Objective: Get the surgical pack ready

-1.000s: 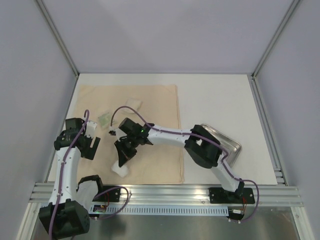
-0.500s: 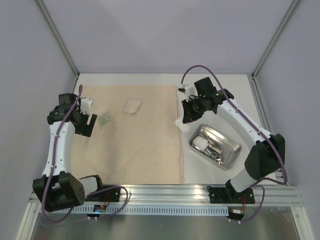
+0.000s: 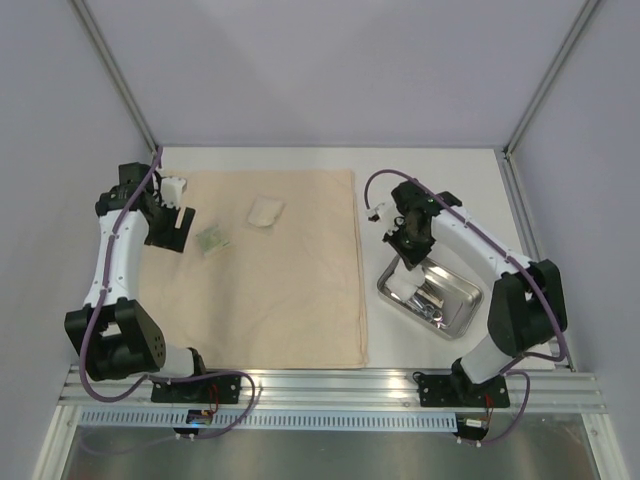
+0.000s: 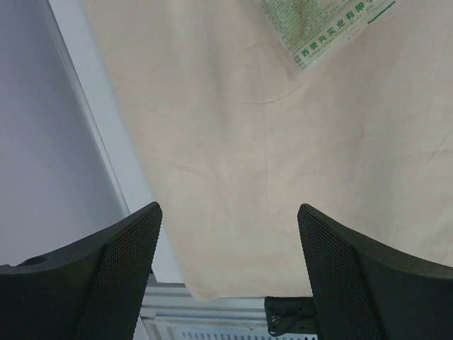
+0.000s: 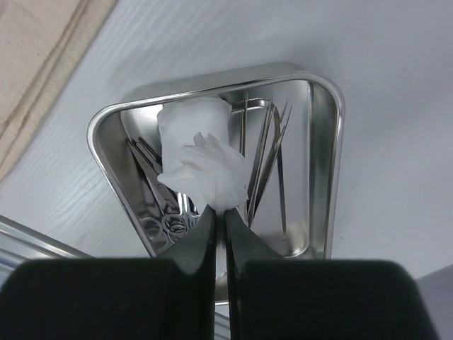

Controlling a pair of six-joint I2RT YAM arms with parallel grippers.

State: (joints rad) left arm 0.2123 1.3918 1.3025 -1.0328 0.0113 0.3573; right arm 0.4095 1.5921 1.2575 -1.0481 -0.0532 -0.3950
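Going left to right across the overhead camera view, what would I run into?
The left gripper, green-printed packet, white gauze square, steel tray. The right gripper, pinching a gauze wad, overlaps the tray, so it's left out.

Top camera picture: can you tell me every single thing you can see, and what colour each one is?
table: one, white, under everything
cloth sheet: one, beige, spread flat on the table's left part
gauze square: one, white, on the cloth sheet's far part
packet: one, green-printed, on the cloth sheet, left of the gauze square
steel tray: one, shiny silver, right of the cloth sheet
metal tools: several, silver, inside the steel tray
gauze wad: one, white, pinched at the steel tray
left gripper: one, black, open, above the cloth sheet's left edge
right gripper: one, black, shut on the gauze wad
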